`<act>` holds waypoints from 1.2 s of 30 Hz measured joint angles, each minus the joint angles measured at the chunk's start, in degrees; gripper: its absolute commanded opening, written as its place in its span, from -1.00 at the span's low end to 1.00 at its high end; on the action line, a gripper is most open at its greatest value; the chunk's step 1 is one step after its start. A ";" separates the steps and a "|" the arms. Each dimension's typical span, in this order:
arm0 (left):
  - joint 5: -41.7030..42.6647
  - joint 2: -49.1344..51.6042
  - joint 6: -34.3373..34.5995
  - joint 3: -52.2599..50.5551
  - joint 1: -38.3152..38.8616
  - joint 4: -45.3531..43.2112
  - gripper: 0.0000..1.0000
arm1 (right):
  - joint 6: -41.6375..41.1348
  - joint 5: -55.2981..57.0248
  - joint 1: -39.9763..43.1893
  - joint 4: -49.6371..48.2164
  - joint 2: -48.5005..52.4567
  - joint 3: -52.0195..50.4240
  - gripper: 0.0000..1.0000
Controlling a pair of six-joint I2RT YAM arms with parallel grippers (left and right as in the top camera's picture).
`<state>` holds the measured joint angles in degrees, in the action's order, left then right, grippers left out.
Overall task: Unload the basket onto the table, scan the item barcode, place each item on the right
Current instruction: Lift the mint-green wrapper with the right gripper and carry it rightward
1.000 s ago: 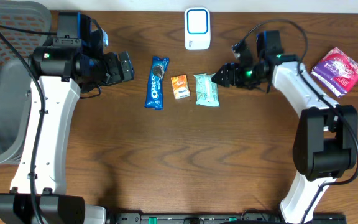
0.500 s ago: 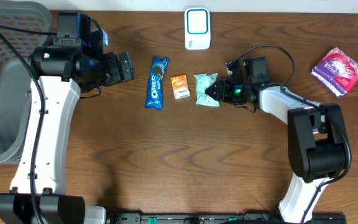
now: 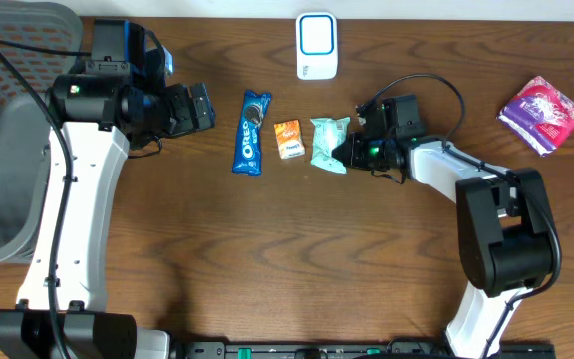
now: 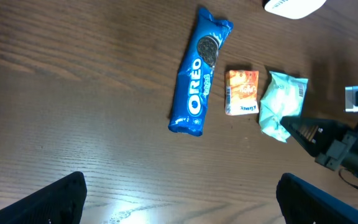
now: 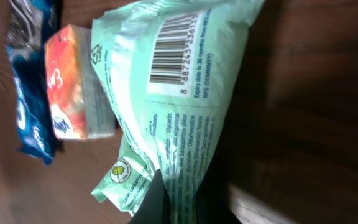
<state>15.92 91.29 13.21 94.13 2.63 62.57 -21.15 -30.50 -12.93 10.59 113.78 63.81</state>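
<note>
The item in hand is a mint-green packet (image 3: 327, 141) lying in the middle of the table, with my right gripper (image 3: 347, 153) shut on its right edge. In the right wrist view the green packet (image 5: 185, 99) shows its printed barcode (image 5: 173, 53), and the right gripper (image 5: 188, 202) pinches the packet's lower part. A white scanner (image 3: 316, 46) stands at the table's far edge. My left gripper (image 3: 199, 108) hovers open at the left, and in its own view the left gripper (image 4: 182, 202) holds nothing.
A blue Oreo pack (image 3: 252, 133) and a small orange pack (image 3: 289, 139) lie just left of the green packet. A purple packet (image 3: 543, 113) rests at the far right. A grey mesh basket (image 3: 8, 150) sits on the table's left side.
My right gripper came down and left onto the green packet's right edge and closed on it. The left arm has stayed still.
</note>
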 measured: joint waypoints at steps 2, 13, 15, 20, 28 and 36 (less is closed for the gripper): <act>0.00 0.00 0.00 0.00 0.00 0.00 0.96 | 2.58 2.49 0.00 3.74 -1.01 0.94 -0.98; 0.00 0.00 0.00 0.00 0.00 0.00 0.96 | 15.06 39.87 -2.21 13.90 -12.09 4.79 -0.97; 0.00 0.00 0.00 0.00 0.00 0.00 0.96 | 16.37 49.29 -3.50 13.88 -12.79 5.22 -0.98; 0.00 0.00 0.00 0.00 0.00 0.00 0.95 | 18.25 68.32 -5.11 14.10 -11.17 5.33 -0.98; 0.00 0.00 0.00 0.00 0.00 0.00 0.96 | 19.02 81.70 -6.08 14.01 -1.07 5.35 -0.95; 0.00 0.00 0.00 0.00 0.00 0.00 0.96 | 19.26 83.36 -15.78 13.16 1.11 5.51 -0.13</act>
<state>15.92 91.29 13.21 94.13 2.63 62.57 -1.89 52.86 -28.71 23.75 114.89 69.32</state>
